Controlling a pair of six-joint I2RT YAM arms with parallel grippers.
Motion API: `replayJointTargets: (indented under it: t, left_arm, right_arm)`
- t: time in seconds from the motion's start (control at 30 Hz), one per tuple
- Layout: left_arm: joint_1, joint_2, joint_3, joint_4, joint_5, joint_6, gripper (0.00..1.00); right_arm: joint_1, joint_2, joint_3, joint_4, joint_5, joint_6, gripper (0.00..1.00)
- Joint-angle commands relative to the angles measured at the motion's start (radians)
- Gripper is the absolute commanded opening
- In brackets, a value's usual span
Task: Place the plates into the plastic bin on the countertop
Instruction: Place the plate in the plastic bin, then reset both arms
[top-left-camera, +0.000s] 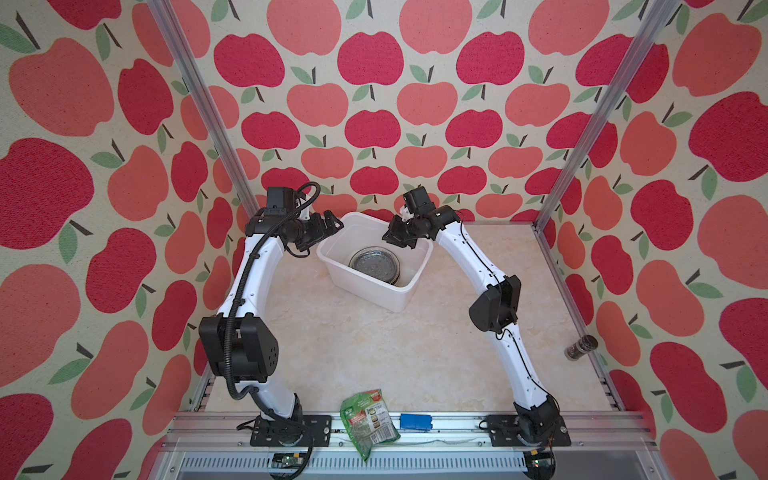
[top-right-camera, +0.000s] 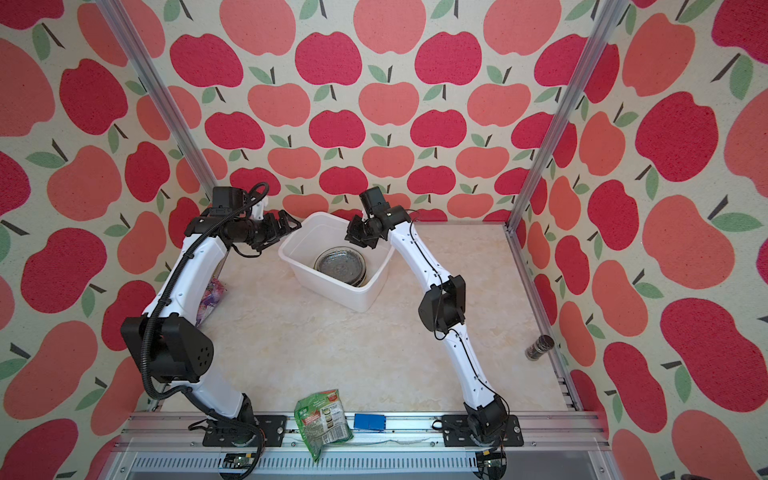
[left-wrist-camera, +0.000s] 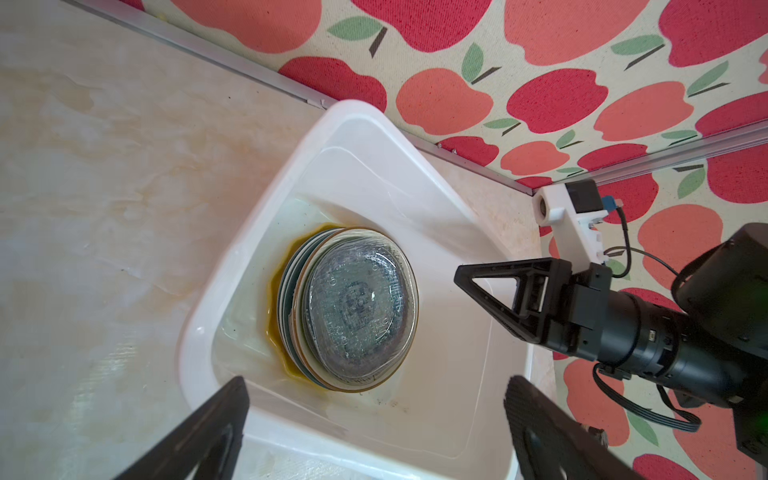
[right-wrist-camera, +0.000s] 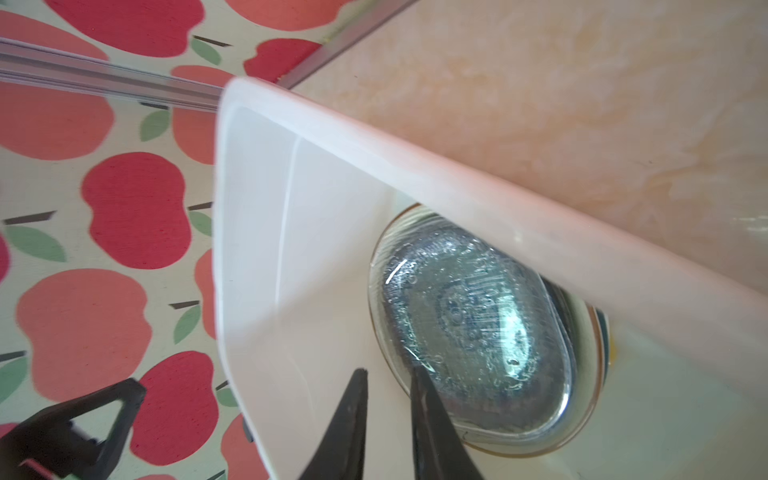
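Observation:
The plastic bin (top-left-camera: 368, 293) (top-right-camera: 328, 291) stands on the countertop (top-left-camera: 374, 357) near the back wall. Inside it lie the plates (top-left-camera: 375, 266) (top-right-camera: 340, 266) in one stack, a clear glass one on top. Yellow and dark rims show beneath in the left wrist view (left-wrist-camera: 357, 316). My left gripper (top-left-camera: 334, 222) (left-wrist-camera: 376, 384) hangs open by the bin's left rim, holding nothing. My right gripper (top-left-camera: 388, 241) (right-wrist-camera: 388, 372) hovers over the bin's right side above the stack (right-wrist-camera: 465, 316). Its fingertips stand a narrow gap apart with nothing between them.
A green snack packet (top-left-camera: 368, 419) and a small blue block (top-left-camera: 415, 422) lie on the front rail. A dark jar (top-left-camera: 581, 347) lies by the right rail. A purplish packet (top-right-camera: 212, 299) shows behind my left arm. Apple-patterned walls enclose the counter.

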Motion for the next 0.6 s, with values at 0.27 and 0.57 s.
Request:
replayJointTargets:
  t: [0.27,0.57]
  left_arm:
    - [0.017,-0.273,-0.175,0.148,-0.266,-0.041,0.99]
    - [-0.071,-0.550,-0.586,0.311,-0.426,-0.020,0.99]
  right_arm:
    - [-0.234,-0.404,-0.168,0.004,-0.003,-0.278,0.37]
    - [-0.333,-0.867,-0.980,0.364,0.099,-0.411,0.91]
